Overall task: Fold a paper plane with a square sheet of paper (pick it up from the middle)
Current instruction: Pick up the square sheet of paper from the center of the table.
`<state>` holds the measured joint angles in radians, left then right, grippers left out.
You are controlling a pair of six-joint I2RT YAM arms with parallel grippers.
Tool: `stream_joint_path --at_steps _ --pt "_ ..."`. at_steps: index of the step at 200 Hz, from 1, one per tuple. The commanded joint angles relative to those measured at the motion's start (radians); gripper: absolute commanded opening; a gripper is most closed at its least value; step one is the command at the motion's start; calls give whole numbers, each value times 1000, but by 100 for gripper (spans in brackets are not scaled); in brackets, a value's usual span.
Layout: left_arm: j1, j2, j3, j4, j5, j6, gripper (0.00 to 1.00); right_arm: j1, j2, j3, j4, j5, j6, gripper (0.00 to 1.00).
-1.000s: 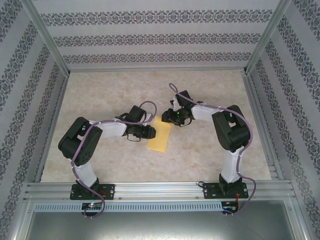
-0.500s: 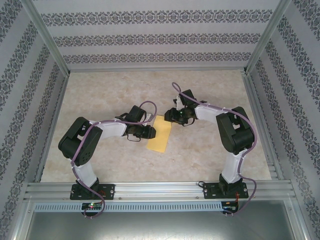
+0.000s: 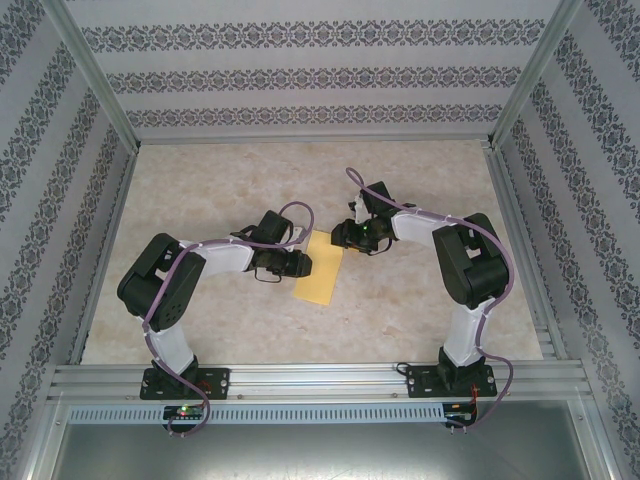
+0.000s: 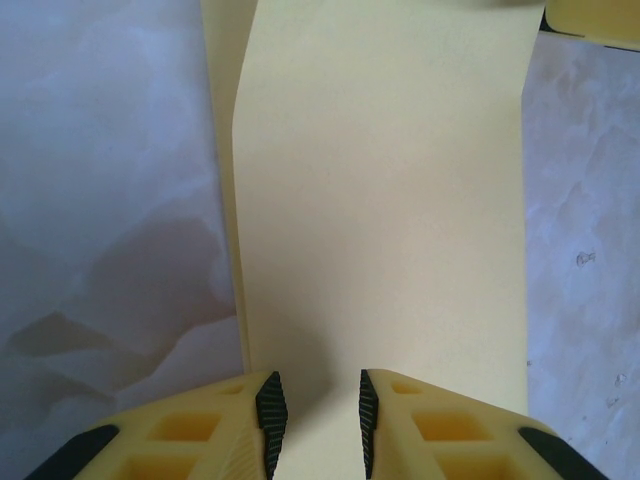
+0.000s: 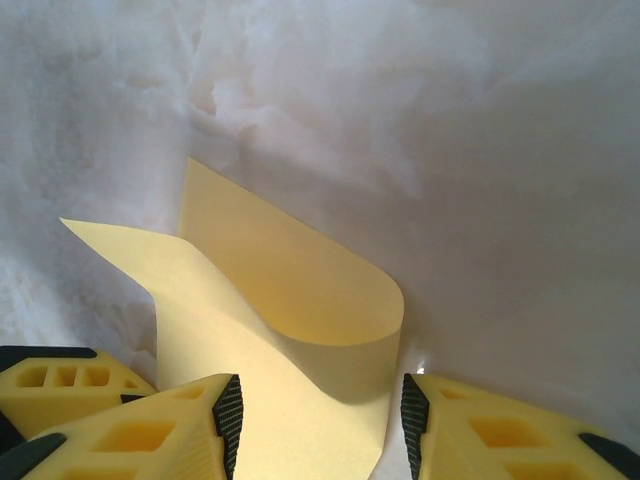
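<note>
The square sheet of paper [image 3: 320, 268] lies on the marble table as a long mustard-yellow strip, folded over on itself. In the left wrist view the paper [image 4: 380, 200] runs away from my left gripper [image 4: 315, 420], whose jaws stand a little apart over its near edge with nothing pinched. My left gripper [image 3: 304, 264] sits at the strip's left side. My right gripper [image 3: 340, 236] is at the strip's far right corner. In the right wrist view a loose flap of the paper [image 5: 290, 300] curls up in a rounded loop, and my right gripper [image 5: 320, 420] stands partly open around it.
Aluminium rails [image 3: 320, 380] run along the near edge by the arm bases. Patterned walls [image 3: 300, 80] close in the back and both sides. Bare marble table [image 3: 220, 190] surrounds the paper. A yellow finger of the other gripper [image 4: 592, 20] shows at the strip's far end.
My right gripper has drawn back slightly to the right, still at the paper's far end. The left arm and the strip have stayed where they were.
</note>
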<state>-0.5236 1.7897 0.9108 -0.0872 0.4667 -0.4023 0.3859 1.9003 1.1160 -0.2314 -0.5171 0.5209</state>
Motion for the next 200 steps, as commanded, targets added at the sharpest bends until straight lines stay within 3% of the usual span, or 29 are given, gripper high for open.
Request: stream_joint_path --at_steps 1,118,200 --pt "2 90 -26 -57 -104 32 33 -1 9 2 18 -38 6 47" --pt "1 97 -20 -60 -97 33 33 -18 49 21 19 -46 -12 46" --pt "2 98 -7 -62 -89 28 33 -18 -6 -51 72 -161 25 46"
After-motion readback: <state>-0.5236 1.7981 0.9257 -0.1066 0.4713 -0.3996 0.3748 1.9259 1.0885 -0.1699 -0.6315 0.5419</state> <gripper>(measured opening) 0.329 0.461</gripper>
